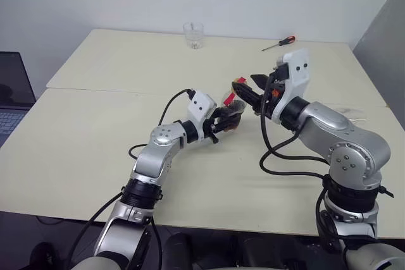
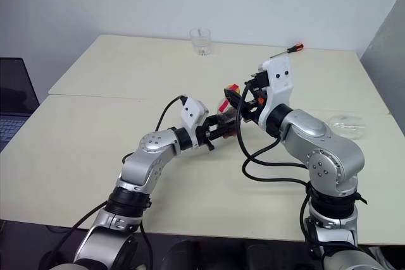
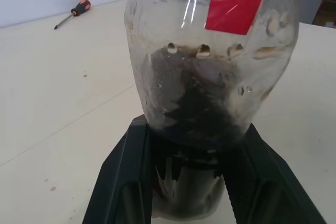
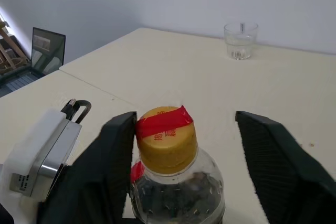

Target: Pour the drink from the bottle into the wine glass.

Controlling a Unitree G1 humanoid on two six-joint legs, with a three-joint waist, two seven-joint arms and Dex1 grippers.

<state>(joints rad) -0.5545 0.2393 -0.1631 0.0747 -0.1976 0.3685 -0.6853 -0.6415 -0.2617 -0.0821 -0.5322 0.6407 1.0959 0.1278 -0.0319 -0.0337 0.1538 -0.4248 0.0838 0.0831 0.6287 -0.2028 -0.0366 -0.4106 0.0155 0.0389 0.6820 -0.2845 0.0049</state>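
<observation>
Left gripper [image 1: 226,120] is clamped on the bottle [image 1: 231,110], holding it up off the table [image 1: 95,150] over the middle, roughly above the seam between the two tabletops. In the left wrist view both black fingers [image 3: 126,182] press against the lower body of the bottle, and the drink [image 3: 194,108], dark brown, only a small amount, sits in the bottom of it with bubbles at the surface line. A red label strip [image 3: 233,1] runs up the side toward the neck. Right gripper [image 1: 248,92] is at the cap end of the bottle: in the right wrist view the yellow cap [image 4: 167,140] with red tape across the top sits between its two fingers, one finger [image 4: 113,156] touching or just beside the cap, the other [image 4: 273,156] well apart from it, so the jaws stand spread and not gripping. Wine glass [image 2: 348,124] lies on its side near the right edge of the table, well apart from both grippers. A short clear tumbler [image 1: 193,35] stands upright near the far edge. A screwdriver [image 1: 280,43] with orange and black handle lies near the far right corner. A laptop [image 1: 11,90] sits beyond the left edge of the table.
</observation>
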